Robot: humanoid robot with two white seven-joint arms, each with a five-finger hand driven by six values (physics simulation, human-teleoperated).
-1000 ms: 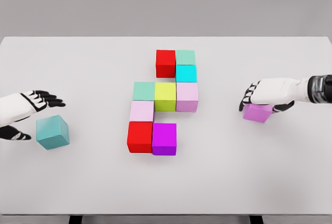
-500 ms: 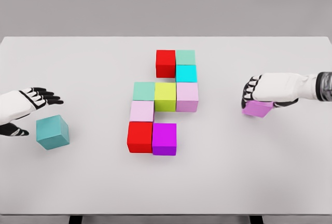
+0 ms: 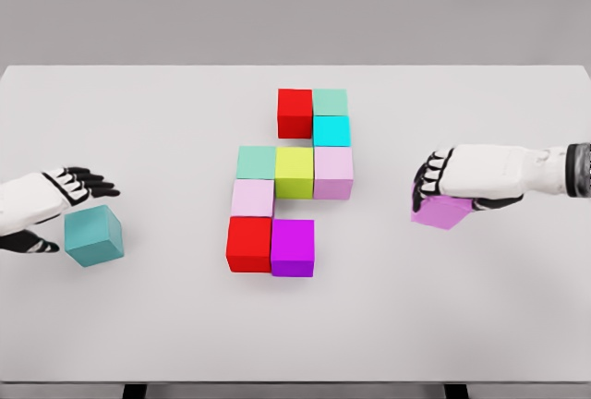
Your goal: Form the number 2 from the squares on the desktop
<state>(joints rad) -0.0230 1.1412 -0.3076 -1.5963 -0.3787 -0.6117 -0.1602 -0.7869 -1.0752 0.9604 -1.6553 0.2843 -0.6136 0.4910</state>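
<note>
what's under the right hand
A violet cube sits under the right hand, whose fingers curl over its top and left side. The cube looks tilted. Its top face is covered, and whether it touches the table is unclear.

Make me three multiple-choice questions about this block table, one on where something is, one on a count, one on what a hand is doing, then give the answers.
1. Where is the teal cube?
A. beside the left hand
B. on top of the red cube
C. under the right hand

2. How many cubes are joined in the central cluster?
A. six
B. nine
C. twelve

3. What is the right hand doing?
A. resting open on the table
B. gripping the violet cube
C. pointing at the cluster

Answers:
1 A, the cube sits at the table's left by that hand's fingers.
2 B, nine touching cubes can be counted.
3 B, its fingers curl over the tilted cube.
</note>
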